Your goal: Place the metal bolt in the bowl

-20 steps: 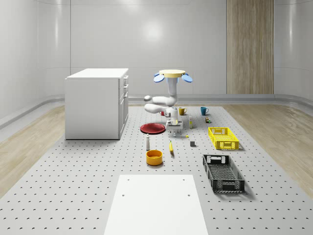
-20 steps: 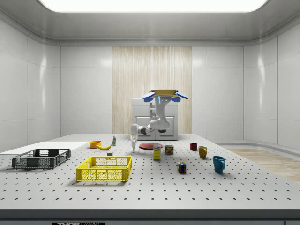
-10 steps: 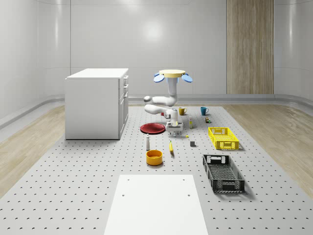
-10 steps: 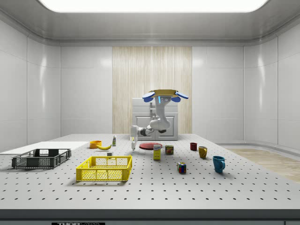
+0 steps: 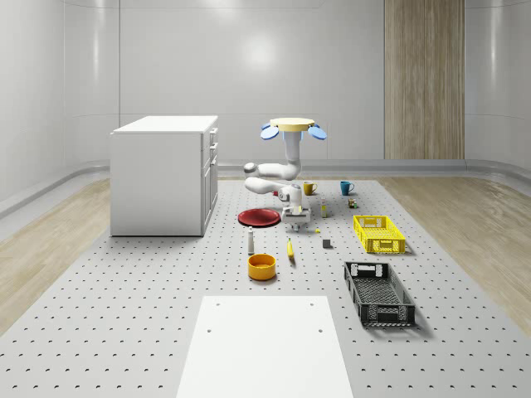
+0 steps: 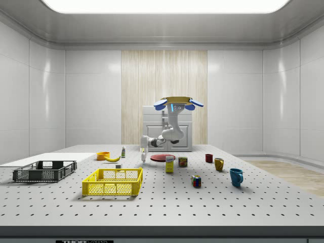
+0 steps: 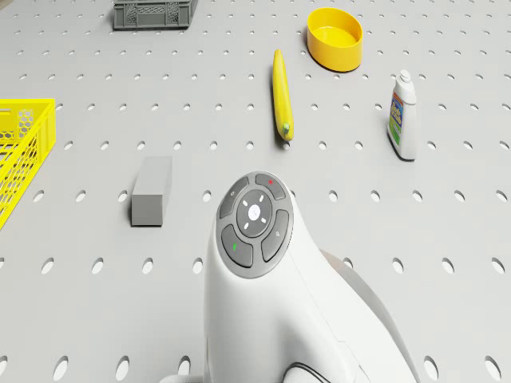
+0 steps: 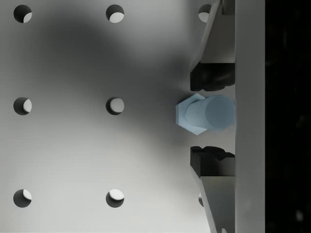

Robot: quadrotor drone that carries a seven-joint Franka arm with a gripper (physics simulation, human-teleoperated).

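The pale blue metal bolt [image 8: 197, 114] stands on its hex head on the perforated table. My gripper [image 8: 211, 119] reaches straight down around it, jaws drawn in close on either side of the threaded shaft. A thin gap shows between each black pad [image 8: 211, 77] and the bolt. The orange-yellow bowl [image 5: 261, 266] sits nearer the table's front, also seen as the bowl [image 7: 335, 37] past the banana. The drone [image 5: 293, 126] hovers above the table's middle, its arm folded down so the gripper [image 5: 296, 222] is at the table top.
A banana [image 7: 281, 94], a white bottle [image 7: 403, 117] and a grey block [image 7: 152, 190] lie between the arm and the bowl. A red plate [image 5: 260, 217], yellow crate [image 5: 379, 234], black crate [image 5: 378, 293] and white cabinet [image 5: 163, 174] stand around.
The hand has shifted only slightly at the table top. The drone hovers in the same place and nothing on the table has moved.
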